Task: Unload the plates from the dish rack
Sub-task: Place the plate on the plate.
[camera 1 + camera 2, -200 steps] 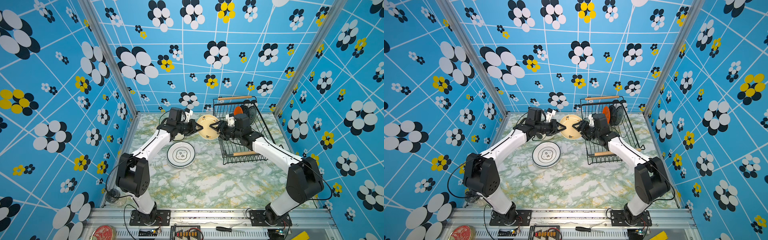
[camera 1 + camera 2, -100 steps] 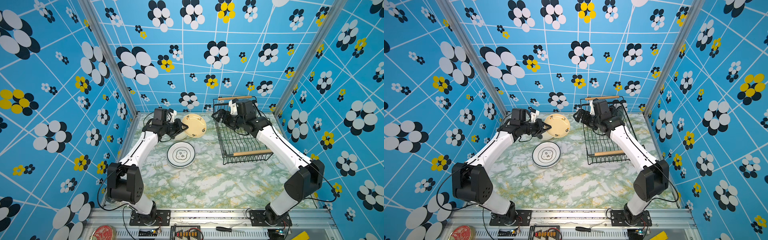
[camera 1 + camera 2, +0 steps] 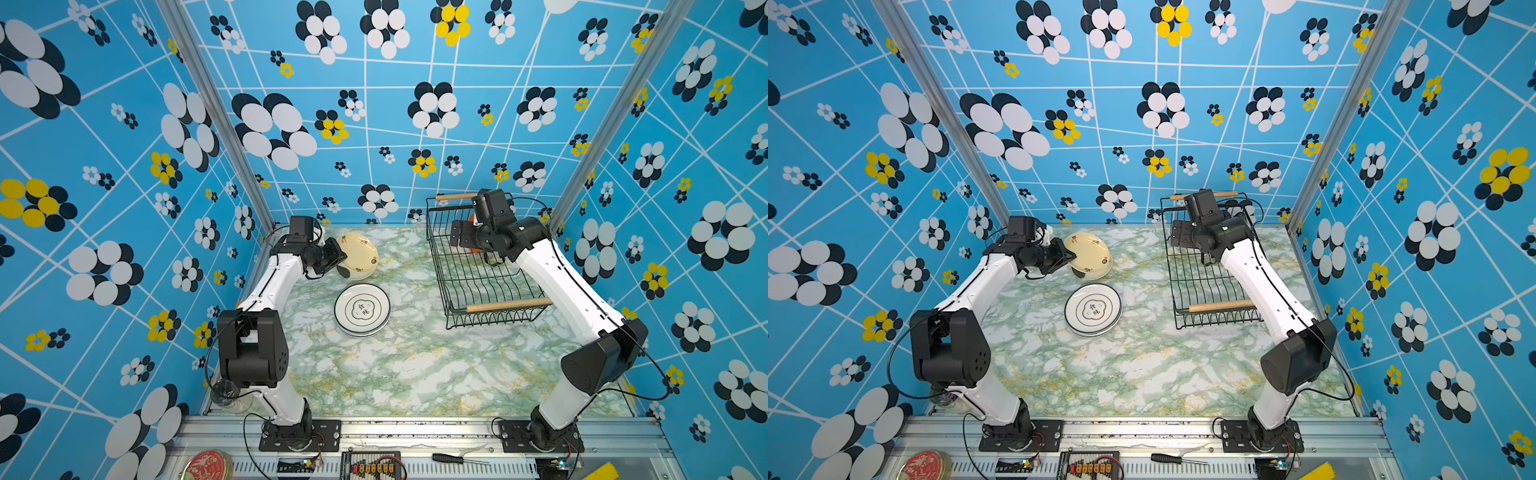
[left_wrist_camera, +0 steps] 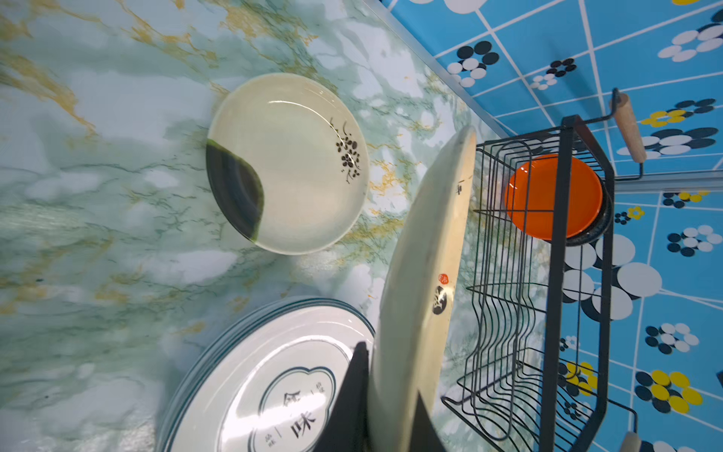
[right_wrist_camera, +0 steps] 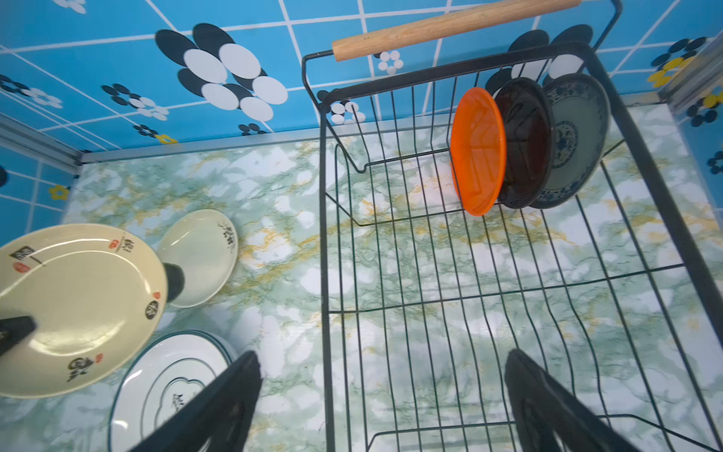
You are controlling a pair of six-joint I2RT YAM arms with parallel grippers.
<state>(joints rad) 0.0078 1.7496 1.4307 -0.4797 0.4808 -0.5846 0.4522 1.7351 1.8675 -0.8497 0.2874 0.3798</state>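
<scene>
The left gripper [image 3: 340,254] pinched the rim of the cream plate [image 3: 360,251] at the bench's [image 3: 415,374] eleven o'clock. The right gripper [image 5: 381,358] gaped wide and empty over the dish rack [image 3: 505,306] at two o'clock.

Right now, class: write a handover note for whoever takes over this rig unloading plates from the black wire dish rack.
Left gripper: shut on a large cream round plate with printed emblems, held tilted above the marble table.
Right gripper: open, empty, over the black wire dish rack.
Done: white dark-rimmed plates stacked on the table; small cream plate with dark green patch flat nearby.
Left: set down the held plate, then unload the orange plate, black plate and teal-patterned plate standing at the rack's far end.
</scene>
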